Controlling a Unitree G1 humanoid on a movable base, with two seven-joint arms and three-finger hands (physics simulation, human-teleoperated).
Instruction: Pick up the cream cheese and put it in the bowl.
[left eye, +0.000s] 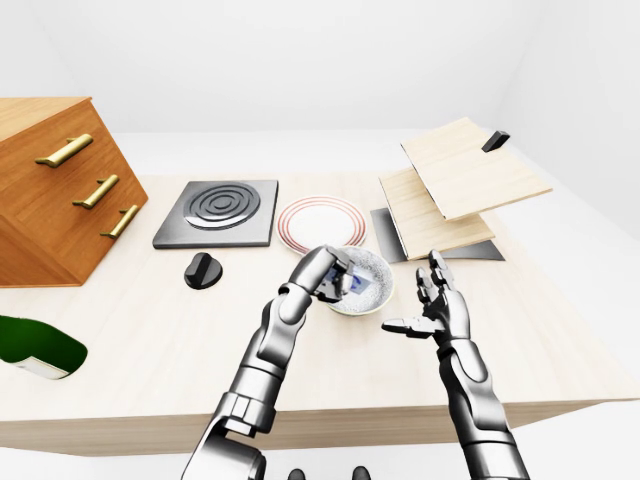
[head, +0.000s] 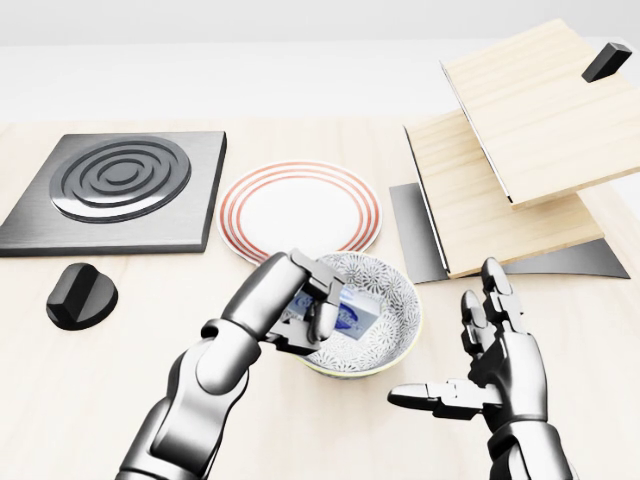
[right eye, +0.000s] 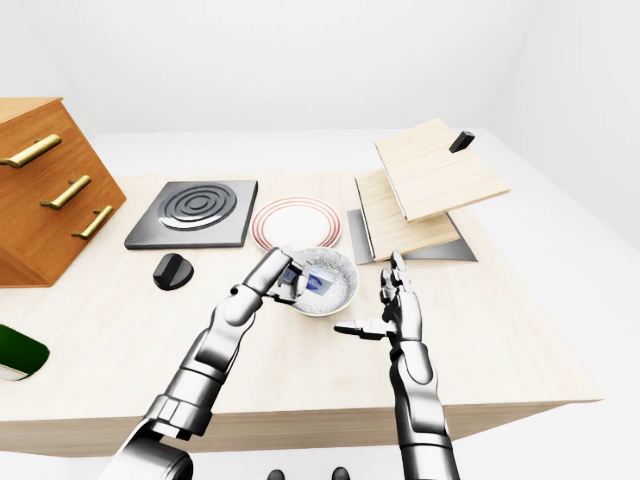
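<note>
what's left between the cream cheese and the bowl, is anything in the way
Nothing visible. The left hand holds the cream cheese inside the rim of the bowl, low over its patterned interior. The plate lies beyond the bowl, and the open right hand stands to its right, apart from it.

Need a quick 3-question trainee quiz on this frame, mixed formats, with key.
1. True or false: the left hand holds the cream cheese over the bowl.
2. What lies just above the bowl in the head view? A) striped plate B) black knob C) drawer cabinet
3. Fill in: the right hand is ____ and holds nothing.

Key: 1 true; 2 A; 3 open.
</note>
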